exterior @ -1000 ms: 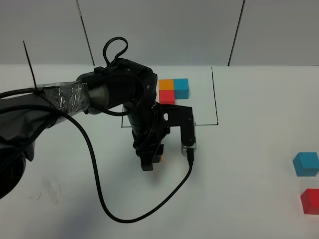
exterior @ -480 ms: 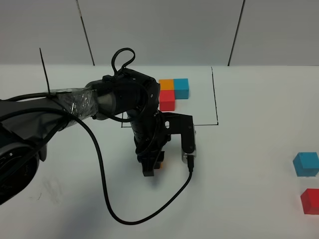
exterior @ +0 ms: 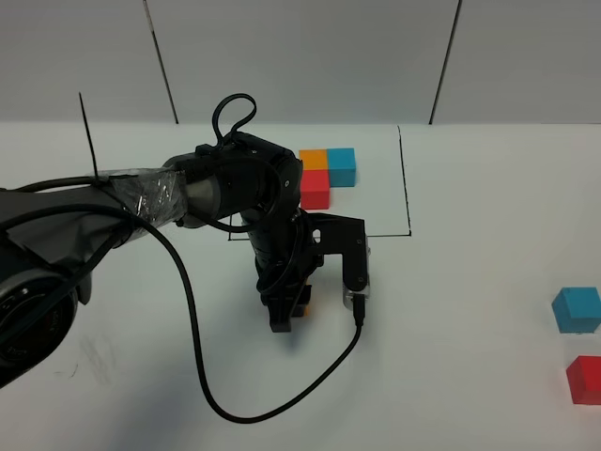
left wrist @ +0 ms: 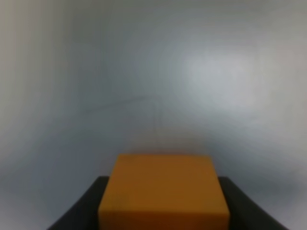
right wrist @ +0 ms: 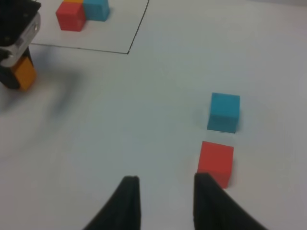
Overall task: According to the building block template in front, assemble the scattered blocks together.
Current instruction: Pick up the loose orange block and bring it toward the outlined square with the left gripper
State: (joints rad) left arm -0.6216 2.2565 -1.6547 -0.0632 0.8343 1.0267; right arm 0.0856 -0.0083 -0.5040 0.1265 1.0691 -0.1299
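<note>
**Left hand pinched the orange cube just outside the template's frame**

The left hand (exterior: 287, 316) pointed down at the white counter (exterior: 451, 329), its two dark fingers pressed against opposite sides of the orange cube (left wrist: 163, 191). The left wrist view showed the cube filling the gap between the fingers, with blurred counter beyond it. Whether the cube rested on the counter or hung just above it could not be told.

The building block template (exterior: 325, 175) lay at the far side of the counter: an orange and a blue cube side by side, with a red one joined in front of the orange. A thin black outline (exterior: 405, 178) framed the trio. The pinched orange cube sat just outside the near line of that outline, nearer the camera than the template and a little to its left. The left arm, wrapped partly in silver tape, hid part of the outline's left end, and a black cable (exterior: 197, 357) looped from the arm across the counter on the template's near side.

The other two scattered blocks lay well apart from the template, far off to its right and nearer the camera. The blue cube (exterior: 576, 309) was the closer of the pair to the template, and the red cube (exterior: 584, 379) sat just beyond it, near but not touching.

The right hand (right wrist: 165, 186) was spread, holding nothing, with the red cube near one fingertip.
</note>
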